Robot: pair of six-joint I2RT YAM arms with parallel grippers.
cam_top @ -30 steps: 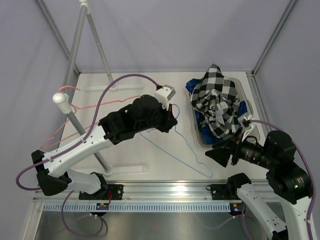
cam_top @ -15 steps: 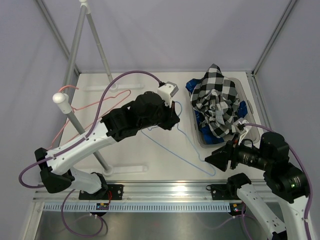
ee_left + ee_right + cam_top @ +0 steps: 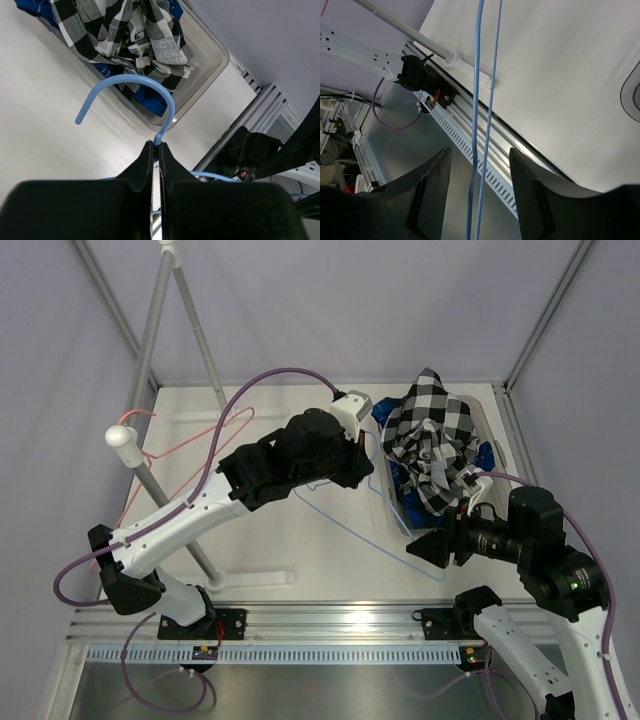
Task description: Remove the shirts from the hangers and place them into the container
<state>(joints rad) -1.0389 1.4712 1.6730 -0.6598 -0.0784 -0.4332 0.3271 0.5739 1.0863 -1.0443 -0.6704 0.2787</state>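
In the container [image 3: 491,410] I count two shirts: checked shirt [image 3: 430,440] over blue shirt [image 3: 384,412]. Two hangers: left gripper [image 3: 156,145] pinched tight on the light blue hanger [image 3: 135,80] at its neck; pink hanger [image 3: 205,440] by the rack pole [image 3: 160,495]. Right gripper [image 3: 479,152] has its fingers apart, straddling the blue wires and clamping nothing.

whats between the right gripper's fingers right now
Two strands of the light blue hanger run through the open right gripper, clear of both fingers. Nothing else sits in that gap. The right wrist view shows it.
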